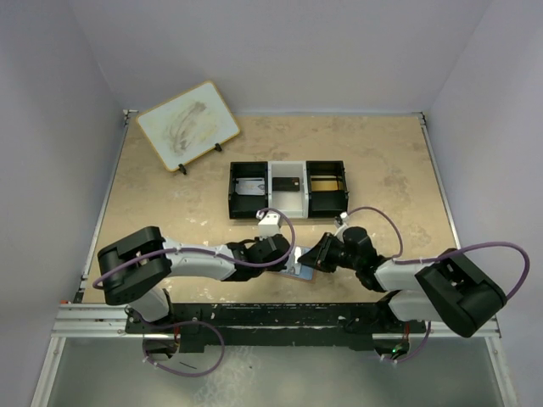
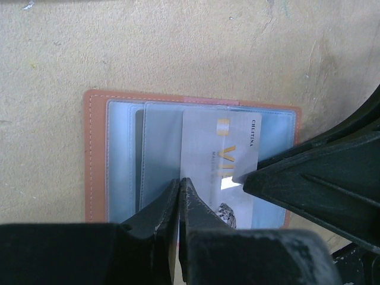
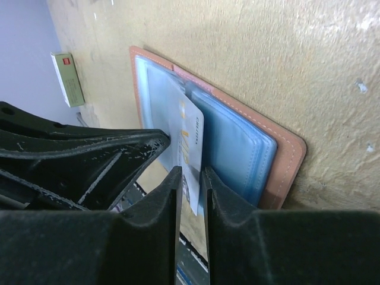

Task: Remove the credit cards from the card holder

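Holder (image 2: 95, 154) open on tabletop (image 2: 178, 47); card (image 2: 214, 148) protruding; left jaws shut; right jaws slightly parted astride card.

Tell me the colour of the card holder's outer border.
Reddish-brown; the card holder shows it best in the left wrist view.

Leathery card holder (image 2: 95, 155); glossy plastic slots (image 2: 122, 169)

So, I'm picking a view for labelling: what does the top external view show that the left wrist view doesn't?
Only top external: the three-compartment tray, the wood-rimmed board, both whole arms. Only left wrist: the credit card's print, the card holder's clear slots, the left tool shut. Both: the holder open on the table, the right tool at it.
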Controlling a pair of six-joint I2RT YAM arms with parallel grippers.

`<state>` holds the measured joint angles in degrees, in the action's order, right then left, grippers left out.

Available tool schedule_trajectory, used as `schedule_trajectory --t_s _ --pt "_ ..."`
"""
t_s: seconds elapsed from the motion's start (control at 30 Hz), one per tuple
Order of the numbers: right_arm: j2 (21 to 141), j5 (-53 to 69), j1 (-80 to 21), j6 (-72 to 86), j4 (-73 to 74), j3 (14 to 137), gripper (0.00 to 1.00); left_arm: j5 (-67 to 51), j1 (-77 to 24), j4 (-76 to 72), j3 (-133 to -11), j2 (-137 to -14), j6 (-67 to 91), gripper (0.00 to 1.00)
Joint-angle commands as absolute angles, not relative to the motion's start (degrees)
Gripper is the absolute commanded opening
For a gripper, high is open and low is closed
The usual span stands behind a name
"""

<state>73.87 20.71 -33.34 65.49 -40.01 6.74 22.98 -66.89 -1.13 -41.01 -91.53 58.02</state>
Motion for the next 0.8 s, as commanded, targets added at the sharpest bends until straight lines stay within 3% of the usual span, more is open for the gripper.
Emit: schedule_trajectory --t_s 0.0,0.1,0.37,0.63,0.77 --pt "74.6 17.6 -33.1 66.9 -43.0 8.1 0.24 22.2 -67.2 4.1 -41.1 -94.6 57.8 0.00" --pt "76.8 18.5 -33.2 66.7 -44.6 8.9 0.23 22.4 -67.3 4.4 -41.1 -94.7 57.8 0.00" --pt "80.6 21.8 -33.2 64.9 -48.6 8.8 0.00 23.6 -67.4 4.7 -39.4 -93.8 59.2 0.00" --pt "73.7 18.6 -33.1 64.4 -42.0 5.6 0.00 23.6 -67.5 4.5 -38.2 -93.5 59.6 0.00" --pt "73.7 19.4 -33.2 64.7 -42.3 5.6 0.16 23.1 -67.5 4.1 -38.6 -93.6 59.3 0.00"
